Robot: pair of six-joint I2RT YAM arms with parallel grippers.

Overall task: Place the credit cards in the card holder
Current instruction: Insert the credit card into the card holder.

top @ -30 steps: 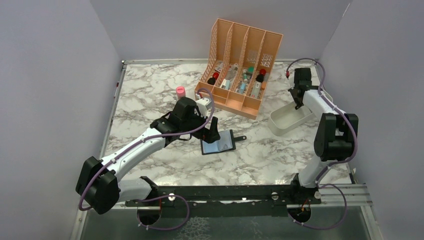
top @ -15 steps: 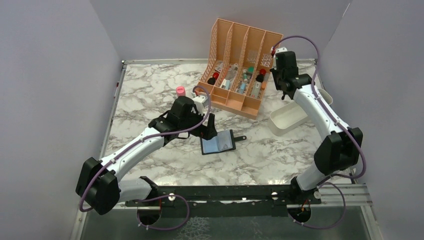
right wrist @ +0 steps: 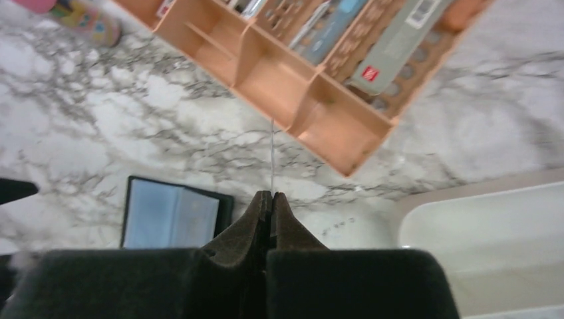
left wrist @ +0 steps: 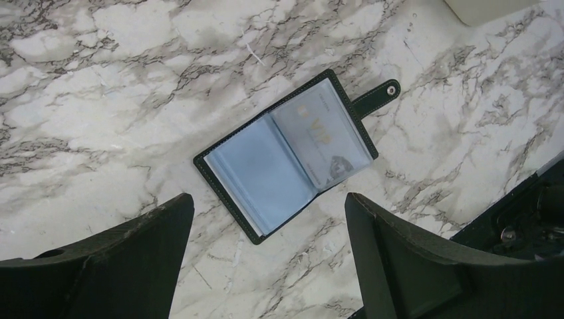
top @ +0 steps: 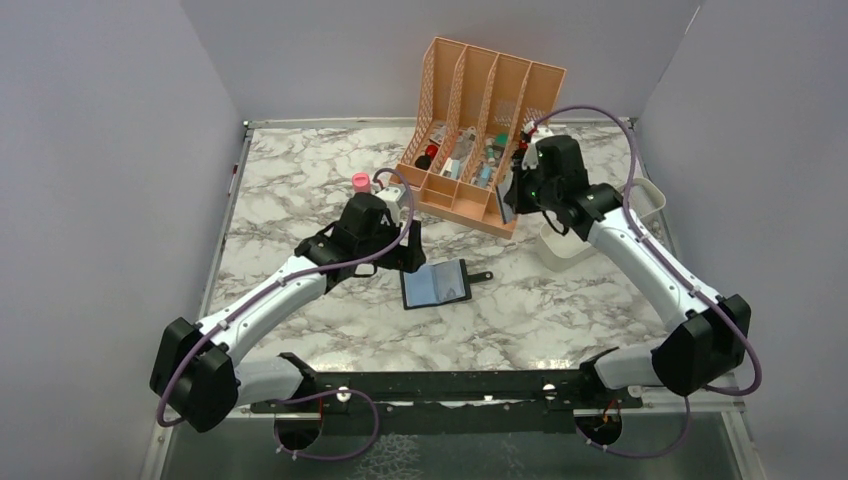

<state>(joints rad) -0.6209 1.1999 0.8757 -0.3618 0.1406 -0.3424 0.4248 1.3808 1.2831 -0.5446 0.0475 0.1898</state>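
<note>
Lying open and flat on the marble table (top: 290,180), the card holder (left wrist: 263,169) sits mid-table, at 5 o'clock of the left gripper (left wrist: 267,206) in the top view. Its long axis runs 9-to-3 there, tipped a touch toward 2. The snap strap (left wrist: 376,100) sticks out of the 3 o'clock end. A pocketed card (left wrist: 324,136) with VIP lettering sits in the strap-side sleeve.

Left gripper: jaws spread wide, nothing between them, hanging above the holder without touching it.

Right gripper (right wrist: 271,199): fingers pressed together, pinching a credit card (right wrist: 272,156) by one end. The card is edge-on to the wrist camera and points to 12 from the tips. Colour is probably grey, hard to tell at that angle. It is off the table in front of the orange organiser (top: 480,120), at 1 o'clock of the holder and well apart from it.

Delta vs a second ago: the left gripper was already hovering by the holder and has shifted only slightly toward 10. The right arm was over the white tray (right wrist: 485,226) at far right and has swung toward 9.
</note>
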